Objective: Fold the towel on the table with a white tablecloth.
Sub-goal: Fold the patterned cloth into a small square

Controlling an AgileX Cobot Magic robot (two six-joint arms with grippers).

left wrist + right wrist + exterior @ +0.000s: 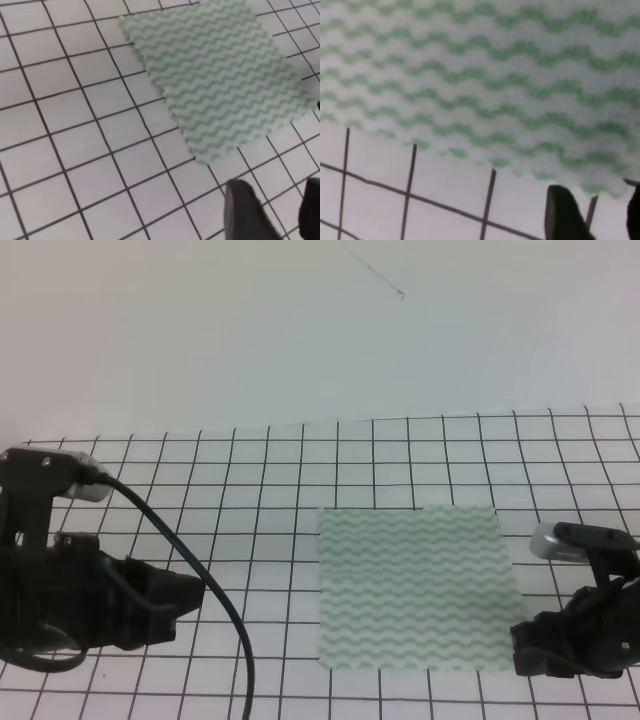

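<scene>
Towel [415, 585] flat on white tablecloth [250, 530], right pincer [592, 212] open at its edge

Towel [415, 587] lying flat and unfolded on the white tablecloth [250, 530]. Left gripper [185, 600] well to the towel's left; right gripper [525, 648] just beside the towel's near right corner. Both jaws open.

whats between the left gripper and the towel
Nothing but a black cable over bare white tablecloth with its black grid. In the exterior high view the left gripper sits apart from the towel; the left wrist view shows the same open stretch.
</scene>
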